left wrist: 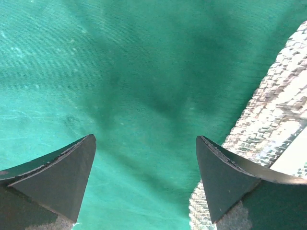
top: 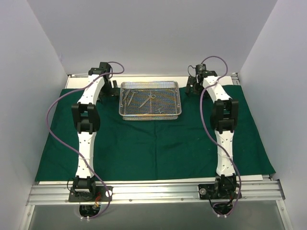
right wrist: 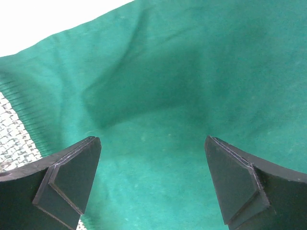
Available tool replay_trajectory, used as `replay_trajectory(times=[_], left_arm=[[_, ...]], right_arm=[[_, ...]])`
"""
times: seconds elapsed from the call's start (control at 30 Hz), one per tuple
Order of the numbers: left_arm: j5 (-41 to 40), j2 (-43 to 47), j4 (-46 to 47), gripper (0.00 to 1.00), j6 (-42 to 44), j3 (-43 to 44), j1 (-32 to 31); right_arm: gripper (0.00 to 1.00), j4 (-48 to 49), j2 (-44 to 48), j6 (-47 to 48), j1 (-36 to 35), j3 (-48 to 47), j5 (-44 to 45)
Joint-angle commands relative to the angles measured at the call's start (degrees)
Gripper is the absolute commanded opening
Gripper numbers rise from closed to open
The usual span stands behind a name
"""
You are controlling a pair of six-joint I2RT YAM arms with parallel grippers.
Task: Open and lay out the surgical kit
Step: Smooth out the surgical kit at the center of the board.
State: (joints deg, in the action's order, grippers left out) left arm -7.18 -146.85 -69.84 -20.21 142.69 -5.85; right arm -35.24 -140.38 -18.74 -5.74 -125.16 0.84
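The left arm's base (top: pixel 84 189) and the right arm's base (top: pixel 220 188) sit at 6 o'clock on a metal rail (top: pixel 153 191). Beyond them the green cloth (top: pixel 153 148) lies spread flat. The wire tray (top: pixel 149 117) stands on it toward 12 o'clock, with scissors (top: pixel 148 99) and other small steel tools inside. The left gripper (top: pixel 112 88) is at the tray's 9 o'clock and the right gripper (top: pixel 194 86) at its 3 o'clock. Both are spread wide over the cloth, holding nothing.

I see the dark green drape (top: pixel 153 148) spread open and flat; the silver wire-mesh tray (top: pixel 150 116) sits on its far middle; thin steel instruments (top: pixel 147 99) lie scattered inside the tray.
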Motion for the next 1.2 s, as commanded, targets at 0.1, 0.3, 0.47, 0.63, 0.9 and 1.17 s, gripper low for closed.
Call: replay_trajectory(times=[0.1,0.3,0.47,0.63,0.9,1.17], left_arm=[[-2.31,-1.95,-0.11,0.94,-2.38,3.91,1.01],[-1.17,-5.55,-1.96,0.95,-3.35,5.23,0.84],[1.29,-8.45,-2.49,1.00,-2.56,7.32,0.57],[3.65,-10.73,-1.26,1.00,-2.20,10.14,0.66],[11.13,-14.78,1.73,0.93,-3.70,13.49,1.63],[13.86,-15.84,2.26,0.93,-5.28,14.20,4.00]], right_arm=[[0.95,-1.41,-1.39,0.64,-1.21,-2.19,1.53],[0.94,-2.28,-3.67,-0.24,-1.91,-1.84,6.01],[0.94,-3.16,-5.61,-2.00,-1.73,-1.66,10.14],[0.94,-3.25,-7.63,-4.28,-0.95,-2.01,15.24],[0.94,-4.48,-10.53,-6.04,2.13,-6.22,16.30],[0.94,-5.97,-16.05,-2.98,2.66,-12.81,12.87]])
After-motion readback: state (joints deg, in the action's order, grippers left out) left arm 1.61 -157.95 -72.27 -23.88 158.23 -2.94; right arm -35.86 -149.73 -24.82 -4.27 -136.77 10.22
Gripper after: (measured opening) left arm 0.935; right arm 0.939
